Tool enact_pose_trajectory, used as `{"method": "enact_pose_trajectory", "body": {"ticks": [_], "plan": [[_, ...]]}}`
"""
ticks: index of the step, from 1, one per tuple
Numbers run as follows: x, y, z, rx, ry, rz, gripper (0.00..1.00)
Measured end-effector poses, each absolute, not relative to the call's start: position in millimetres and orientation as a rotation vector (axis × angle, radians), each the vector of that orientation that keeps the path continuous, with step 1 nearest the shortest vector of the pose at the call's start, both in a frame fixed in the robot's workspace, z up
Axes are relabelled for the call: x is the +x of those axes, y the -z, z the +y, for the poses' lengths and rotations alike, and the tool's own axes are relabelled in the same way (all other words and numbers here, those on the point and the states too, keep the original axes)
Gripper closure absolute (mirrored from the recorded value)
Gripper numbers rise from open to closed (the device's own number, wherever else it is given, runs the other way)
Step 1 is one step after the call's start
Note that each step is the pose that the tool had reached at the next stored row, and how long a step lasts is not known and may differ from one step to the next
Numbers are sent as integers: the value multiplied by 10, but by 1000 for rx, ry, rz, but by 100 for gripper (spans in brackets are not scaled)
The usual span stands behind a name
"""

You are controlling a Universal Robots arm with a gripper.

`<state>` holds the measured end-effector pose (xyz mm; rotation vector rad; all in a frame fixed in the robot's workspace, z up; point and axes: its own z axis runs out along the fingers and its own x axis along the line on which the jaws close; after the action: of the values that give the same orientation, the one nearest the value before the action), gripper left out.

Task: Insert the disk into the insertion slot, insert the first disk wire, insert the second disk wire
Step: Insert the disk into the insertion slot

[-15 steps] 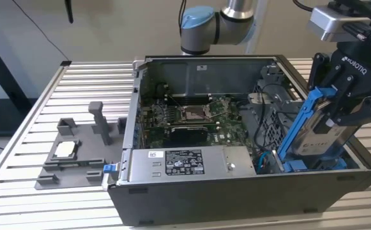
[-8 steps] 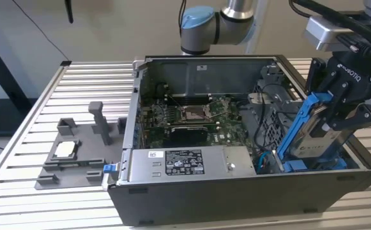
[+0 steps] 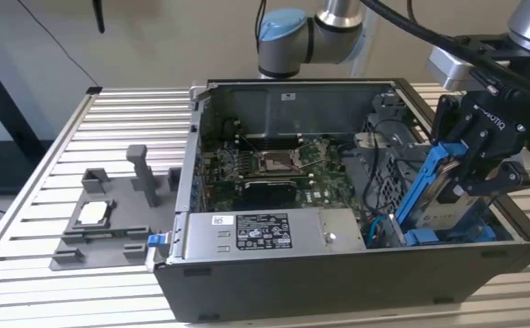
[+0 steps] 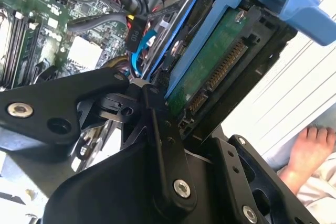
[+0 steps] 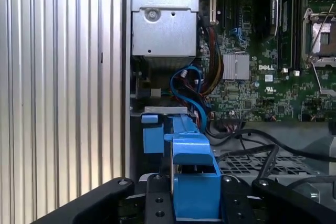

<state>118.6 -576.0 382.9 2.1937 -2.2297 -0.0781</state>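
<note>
My gripper (image 3: 464,183) is shut on the disk (image 3: 435,205), a silver-grey drive in a bright blue carrier bracket (image 3: 426,179). The disk stands on edge, tilted, at the front corner of the open computer case on the exterior view's right. Its lower end reaches down into the insertion slot (image 3: 449,237), where blue latches show. The second wrist view shows the disk's green underside (image 4: 210,61) and connector beside my black fingers (image 4: 157,129). In the first wrist view the blue carrier (image 5: 194,182) sits between my fingers, above the bay. Blue disk wires (image 5: 189,85) curl loose beside the slot.
A silver box with a sticker (image 3: 265,232) lies along the case's front, with the motherboard (image 3: 283,167) behind it. A grey fixture holding a square chip (image 3: 94,214) stands on the slatted table (image 3: 64,137) at the exterior view's left. A person's foot (image 4: 310,150) rests outside the case.
</note>
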Motion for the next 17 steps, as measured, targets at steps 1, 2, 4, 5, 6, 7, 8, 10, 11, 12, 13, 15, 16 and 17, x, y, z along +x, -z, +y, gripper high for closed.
{"method": "enact_pose_trajectory", "body": {"ticks": [1,2,4,5,6,7,8,10,11,12,13,15,16,17], "plan": [[1186,-3815,-5760,2194,78,-2230,68],[1185,-3813,-5760,2196,78,-2228,68],[1186,-3814,-5760,2197,78,-2226,68],[1186,-3814,-5760,2198,78,-2225,68],[1186,-3814,-5760,2199,78,-2224,68],[1186,-3813,-5760,2200,78,-2223,68],[1185,-3813,-5760,2201,78,-2222,68],[1185,-3813,-5760,2202,78,-2221,68],[1186,-3814,-5760,2203,78,-2220,66],[1185,-3813,-5760,2204,78,-2219,66],[1186,-3813,-5760,2205,78,-2218,60],[1186,-3813,-5760,2207,78,-2216,53],[1185,-3813,-5760,2208,78,-2215,53],[1186,-3813,-5760,2208,78,-2215,53]]}}
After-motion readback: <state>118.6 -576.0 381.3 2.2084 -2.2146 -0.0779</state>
